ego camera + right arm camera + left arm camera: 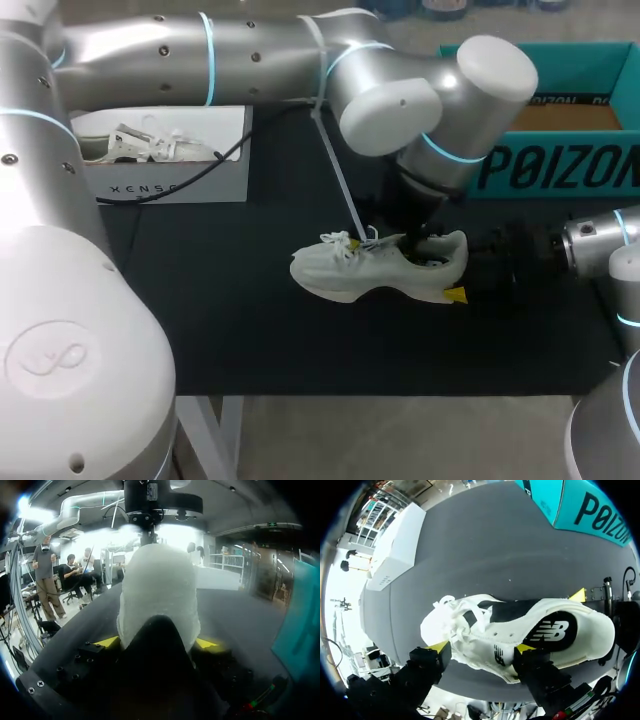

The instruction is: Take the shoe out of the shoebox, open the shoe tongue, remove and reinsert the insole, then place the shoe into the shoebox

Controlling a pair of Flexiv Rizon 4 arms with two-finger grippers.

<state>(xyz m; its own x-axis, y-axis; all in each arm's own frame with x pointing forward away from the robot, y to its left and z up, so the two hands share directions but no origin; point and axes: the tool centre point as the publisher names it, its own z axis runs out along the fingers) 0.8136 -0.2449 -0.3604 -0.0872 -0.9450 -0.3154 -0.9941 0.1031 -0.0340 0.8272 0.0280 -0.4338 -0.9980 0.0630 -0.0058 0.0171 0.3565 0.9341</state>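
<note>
Shoe (380,268) out on the table (250,330), clear of the teal shoebox (560,165) | right gripper (156,642) pinches the heel | left gripper (482,647) spread wide over the laces | risk: a hard tongue tug could yank the heel free, or laces snag a fingertip.

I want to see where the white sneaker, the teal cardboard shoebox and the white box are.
white lace-up sneaker (322,272): head view, on its toe.
teal cardboard shoebox (560,168): head view, on its front wall.
white cardboard box (220,186): head view, on its front wall.
</note>
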